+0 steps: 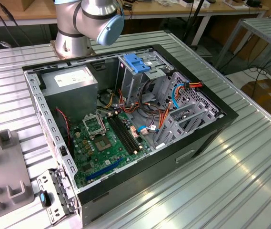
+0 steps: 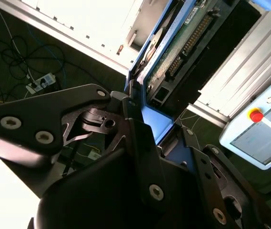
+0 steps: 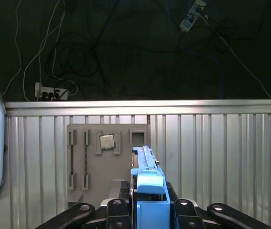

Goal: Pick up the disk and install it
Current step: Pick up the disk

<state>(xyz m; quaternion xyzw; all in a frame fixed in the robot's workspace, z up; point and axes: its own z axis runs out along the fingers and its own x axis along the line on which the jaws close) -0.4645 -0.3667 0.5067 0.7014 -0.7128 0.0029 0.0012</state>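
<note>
**Off the counter (image 3: 221, 157): disk gripped, install pending**

Between the clenched fingers of the hand (image 3: 148, 210) the disk (image 3: 147, 167) stands edge-on, held above the counter, its blue rails showing in both wrist views. Pickup looks done; the carry toward installing is the step in hand. In the exterior view the cage (image 1: 135, 81) sits at the case's (image 1: 192, 143) 12 o'clock. Seating the disk likely calls for squaring its rails to the bay.

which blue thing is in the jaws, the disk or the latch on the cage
The disk, blue rails clamped between the jaws; the blue latch sits atop the metal cage.
</note>
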